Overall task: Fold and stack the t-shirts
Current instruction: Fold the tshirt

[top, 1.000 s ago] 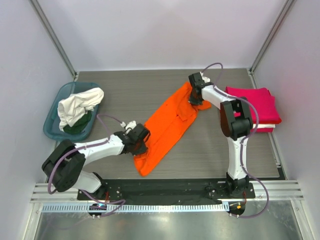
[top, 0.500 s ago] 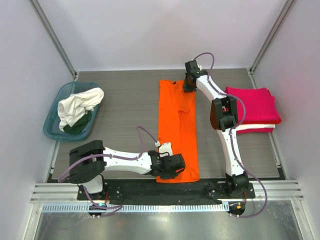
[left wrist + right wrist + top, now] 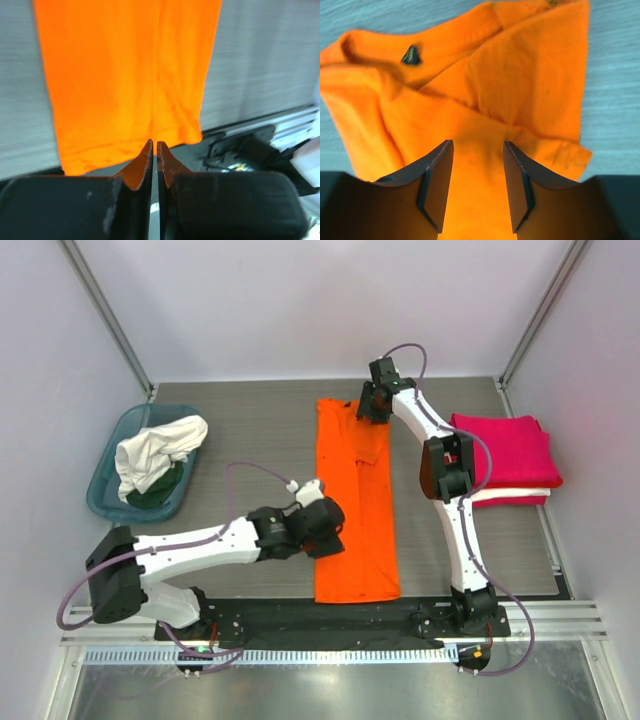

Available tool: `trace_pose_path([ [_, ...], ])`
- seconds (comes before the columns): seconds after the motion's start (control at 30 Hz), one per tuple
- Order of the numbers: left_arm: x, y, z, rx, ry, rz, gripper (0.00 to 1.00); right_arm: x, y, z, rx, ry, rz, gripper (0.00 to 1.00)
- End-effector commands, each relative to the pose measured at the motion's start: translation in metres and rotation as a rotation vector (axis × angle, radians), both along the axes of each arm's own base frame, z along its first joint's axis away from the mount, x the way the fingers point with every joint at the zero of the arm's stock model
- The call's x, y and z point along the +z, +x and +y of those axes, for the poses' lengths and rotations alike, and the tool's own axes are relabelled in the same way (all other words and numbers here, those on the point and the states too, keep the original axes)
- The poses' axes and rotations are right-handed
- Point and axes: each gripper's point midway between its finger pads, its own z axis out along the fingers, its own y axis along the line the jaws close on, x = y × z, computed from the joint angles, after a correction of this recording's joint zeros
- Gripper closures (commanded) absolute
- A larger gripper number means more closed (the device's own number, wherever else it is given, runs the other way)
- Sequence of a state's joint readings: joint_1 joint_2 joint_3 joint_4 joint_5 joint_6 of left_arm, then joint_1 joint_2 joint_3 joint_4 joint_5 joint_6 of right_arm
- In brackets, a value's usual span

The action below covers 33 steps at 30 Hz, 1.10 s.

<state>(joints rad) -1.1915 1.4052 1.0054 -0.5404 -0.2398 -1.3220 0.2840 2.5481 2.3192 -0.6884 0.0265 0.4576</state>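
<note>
Top external shows us the orange t-shirt (image 3: pixel 356 520) lying lengthwise mid-table, our left arm stretched low across so the left gripper (image 3: pixel 330 532) sits at its left edge, and our right arm reaching far to hold the right gripper (image 3: pixel 366 405) at the collar end. Left wrist shows us fingers (image 3: pixel 142 162) nearly pressed together, gripping nothing, with the hem beyond them. Right wrist shows us jaws parted, empty, over the collar.

A teal tub (image 3: pixel 103 478) stood at the left of the grey wood-grain table (image 3: pixel 250 430), near the left wall (image 3: pixel 45 390). A black base plate (image 3: pixel 330 618) ran along the table's near edge. Just in front of it lay an aluminium rail (image 3: pixel 560 618) and a white toothed strip (image 3: pixel 330 655).
</note>
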Motion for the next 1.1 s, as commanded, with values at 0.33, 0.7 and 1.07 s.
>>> trace_pose_path([
  [0.33, 0.013, 0.132, 0.070, 0.057, 0.003, -0.092, 0.73, 0.142, -0.090, -0.029, 0.047, 0.077, -0.211, 0.50],
  [0.7, -0.035, 0.226, 0.070, 0.125, 0.055, -0.006, 0.56, 0.086, -0.145, -0.066, -0.008, 0.127, -0.108, 0.49],
  [1.07, -0.075, 0.304, 0.076, 0.197, -0.014, 0.020, 0.56, 0.039, -0.112, -0.055, -0.004, 0.276, -0.057, 0.46],
])
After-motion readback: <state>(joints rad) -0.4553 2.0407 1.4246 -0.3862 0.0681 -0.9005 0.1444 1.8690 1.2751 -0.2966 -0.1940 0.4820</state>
